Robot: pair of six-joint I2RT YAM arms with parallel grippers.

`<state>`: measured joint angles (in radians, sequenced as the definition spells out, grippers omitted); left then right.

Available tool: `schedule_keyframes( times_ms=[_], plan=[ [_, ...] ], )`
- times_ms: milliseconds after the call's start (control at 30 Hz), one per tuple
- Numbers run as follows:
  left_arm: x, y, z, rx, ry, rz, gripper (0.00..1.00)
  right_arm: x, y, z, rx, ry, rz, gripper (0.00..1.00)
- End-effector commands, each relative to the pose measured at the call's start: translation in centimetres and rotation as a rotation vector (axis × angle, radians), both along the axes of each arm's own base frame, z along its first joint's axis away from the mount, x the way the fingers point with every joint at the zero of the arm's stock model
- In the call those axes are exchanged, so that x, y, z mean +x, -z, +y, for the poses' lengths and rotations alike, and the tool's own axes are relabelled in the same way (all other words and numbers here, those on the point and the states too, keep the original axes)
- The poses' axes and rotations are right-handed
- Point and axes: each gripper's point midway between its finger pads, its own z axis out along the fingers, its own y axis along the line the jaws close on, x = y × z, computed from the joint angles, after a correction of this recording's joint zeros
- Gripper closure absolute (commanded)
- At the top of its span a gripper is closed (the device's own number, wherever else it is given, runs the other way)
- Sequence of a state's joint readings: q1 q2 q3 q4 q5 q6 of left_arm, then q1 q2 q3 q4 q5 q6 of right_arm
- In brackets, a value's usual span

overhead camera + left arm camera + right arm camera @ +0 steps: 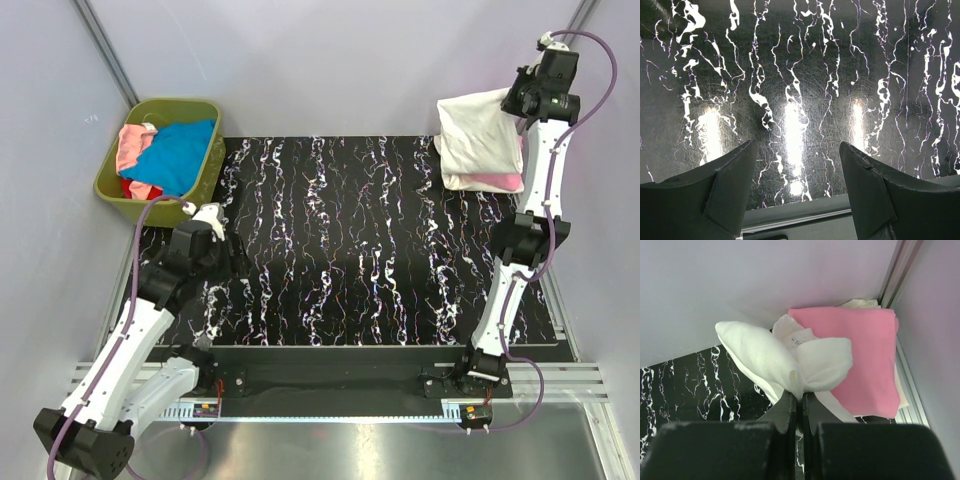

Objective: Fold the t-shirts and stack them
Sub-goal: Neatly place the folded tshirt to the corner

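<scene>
Right gripper (801, 397) is pinched tight on a bunched edge of the white t-shirt (765, 360), upper right of the top view, over the folded pink t-shirt (855, 350). Released like this, it could flop open or land crooked. Left gripper (797, 175) is spread wide above the table (805, 60). There's maybe a cream layer under the pink, hard to tell.

Marbled desk (350, 250), pale walls (330, 60)
White-veined black top fills the centre; lavender-grey panels close upper frame and sides.
</scene>
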<state>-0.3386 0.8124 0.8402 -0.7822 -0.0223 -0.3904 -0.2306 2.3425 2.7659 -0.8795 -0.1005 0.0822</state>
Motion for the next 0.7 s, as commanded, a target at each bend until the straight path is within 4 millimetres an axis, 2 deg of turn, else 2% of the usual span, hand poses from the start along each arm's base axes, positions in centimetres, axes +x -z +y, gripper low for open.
schedule_keyframes(
  times_ms=[0,233,367,567,600,633,667],
  plan=[
    [1.0,-0.5,-0.2,-0.015,-0.004,-0.04,0.28,-1.1,-9.3,0.0,-0.012,-0.005,-0.239,1.0],
    [1.0,-0.4,-0.3,-0.014,-0.004,-0.036,0.28,-0.7,-8.4,-0.5,0.014,-0.001,-0.229,1.0],
    [1.0,-0.3,-0.3,-0.013,-0.003,-0.031,0.28,0.1,-8.0,-1.5,0.028,0.011,-0.251,1.0],
    [1.1,0.0,-0.3,-0.01,-0.004,-0.019,0.28,2.7,-2.7,-4.2,0.11,0.029,-0.208,1.0],
    [1.1,0.0,-0.3,-0.009,-0.005,-0.018,0.28,3.4,-0.4,-4.5,0.128,0.024,-0.177,1.0],
    [1.1,0.1,-0.2,-0.006,-0.007,-0.016,0.28,4.0,0.4,-5.1,0.131,0.027,-0.182,1.0],
    [1.1,0.2,-0.3,-0.006,-0.008,-0.014,0.28,4.4,2.2,-5.4,0.144,0.038,-0.158,1.0]
  ],
)
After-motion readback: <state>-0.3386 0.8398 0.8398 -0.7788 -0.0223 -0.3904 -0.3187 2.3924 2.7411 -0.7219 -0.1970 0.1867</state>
